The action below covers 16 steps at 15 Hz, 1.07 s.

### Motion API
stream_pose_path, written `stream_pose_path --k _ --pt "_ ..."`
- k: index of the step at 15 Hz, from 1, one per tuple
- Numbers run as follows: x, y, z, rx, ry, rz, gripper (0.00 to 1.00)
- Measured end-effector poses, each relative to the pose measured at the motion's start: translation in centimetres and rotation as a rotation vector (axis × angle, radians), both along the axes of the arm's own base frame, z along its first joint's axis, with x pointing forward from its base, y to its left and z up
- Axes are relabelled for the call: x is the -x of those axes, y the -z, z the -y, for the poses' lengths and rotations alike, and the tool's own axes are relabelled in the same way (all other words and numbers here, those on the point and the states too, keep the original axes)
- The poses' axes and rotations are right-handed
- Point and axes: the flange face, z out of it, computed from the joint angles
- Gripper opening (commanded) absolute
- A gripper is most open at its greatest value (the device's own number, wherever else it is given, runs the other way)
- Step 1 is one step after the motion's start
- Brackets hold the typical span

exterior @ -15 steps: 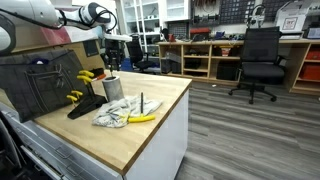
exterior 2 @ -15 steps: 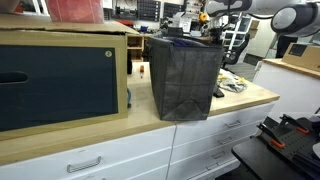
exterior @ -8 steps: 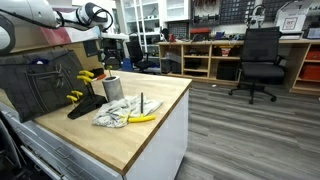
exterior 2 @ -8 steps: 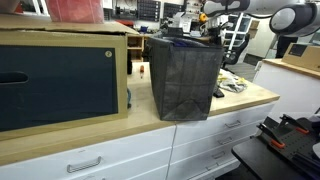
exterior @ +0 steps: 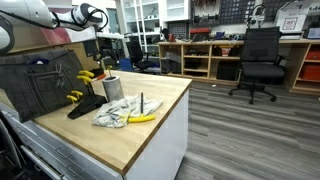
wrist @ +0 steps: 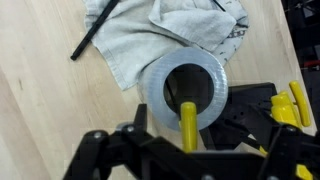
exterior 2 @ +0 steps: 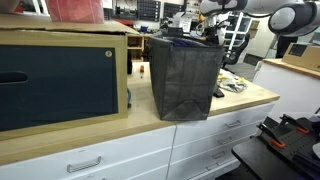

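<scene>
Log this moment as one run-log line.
tool: open and empty | position: over silver metal cup | nearby: grey crumpled cloth | surface: wooden table top

- Arm (exterior: 45,12): smooth, glossy white shells on thick, rounded, tube-like links, seen in both exterior views.
- Joint ring (exterior: 92,14): a dark band circling a white round cap, where two shells meet.
- Elbow shell (exterior 2: 292,18): bulbous and pale grey-white, with a darker seam along its edge.
- Gripper (wrist: 188,150): matte black, with angular linkage bars on either side. The wrist view is sharp enough to make out the screws.
</scene>
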Motion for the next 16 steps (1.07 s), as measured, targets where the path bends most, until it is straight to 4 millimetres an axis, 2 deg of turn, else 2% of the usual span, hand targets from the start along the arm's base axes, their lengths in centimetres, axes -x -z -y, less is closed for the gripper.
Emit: stream_pose_path --k 2,4,9,10,11,12,13,14,15,16 --pt "0.0 0.0 -0.3 0.005 -0.004 -0.002 1.00" --pt "0.0 0.0 -0.5 0.012 -0.006 -0.003 0.74" --pt "0.0 -0.1 -0.8 0.029 -0.008 -0.002 0.35" --pt "0.0 -0.1 -0.9 0.033 -0.005 -0.001 0.77" --pt "0.0 -0.1 -1.1 0.037 -0.001 0.000 0.73" --pt "0.0 -0.1 -1.3 0.039 -0.001 0.001 0.73" --pt "0.0 -0.1 -1.6 0.042 -0.001 0.002 0.79" --pt "0.0 -0.1 -1.9 0.046 0.001 0.004 0.35" --pt "0.0 -0.1 -2.3 0.050 0.004 0.006 0.39" --pt "0.0 -0.1 -2.6 0.053 0.004 0.008 0.38"
